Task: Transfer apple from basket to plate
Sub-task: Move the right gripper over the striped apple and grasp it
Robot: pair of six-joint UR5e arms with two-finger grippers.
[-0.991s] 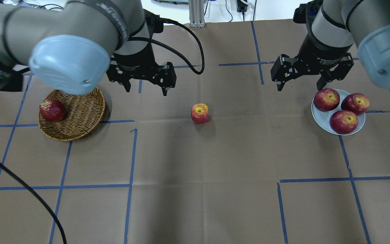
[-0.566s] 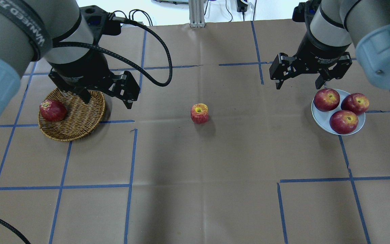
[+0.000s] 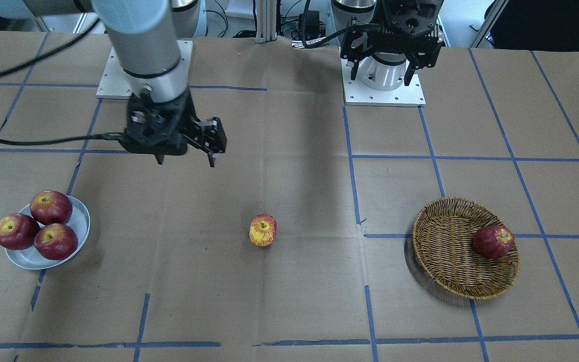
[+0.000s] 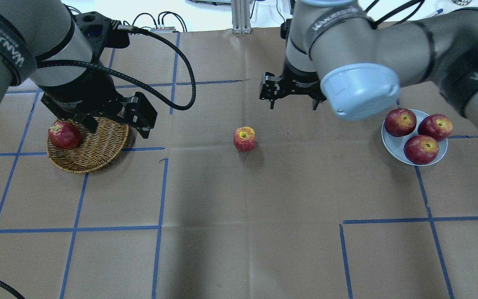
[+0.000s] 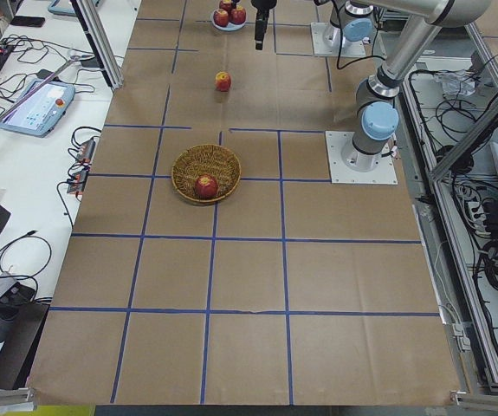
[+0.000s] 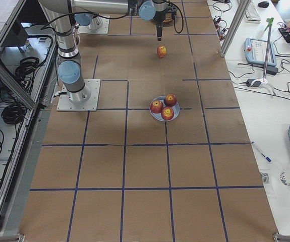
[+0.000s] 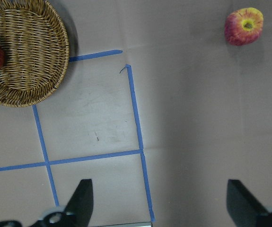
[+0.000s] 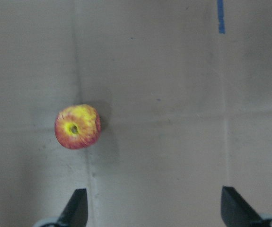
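Observation:
The yellow-and-red apple (image 4: 244, 138) sits alone on the brown paper at mid-table, outside the wicker basket (image 4: 98, 145) on the left and the pale plate (image 4: 391, 146) on the right. It also shows in the front view (image 3: 263, 230) and both wrist views (image 7: 243, 26) (image 8: 77, 126). My left gripper (image 4: 118, 128) is open and empty, high over bare table between the basket and my left arm's base. My right gripper (image 4: 293, 106) is open and empty, above the table to the right and slightly in front of the apple.
One dark red apple (image 4: 64, 135) lies in the basket's left side. Three dark red apples (image 4: 420, 148) fill the plate. Blue tape lines cross the paper. Robot bases (image 3: 384, 80) stand at the table's front edge.
My right gripper has swung left, from between the plate and the apple to near the mid-table apple. My left gripper has moved left, from mid-table to over bare table between the basket and my left arm's base. The apples have not moved.

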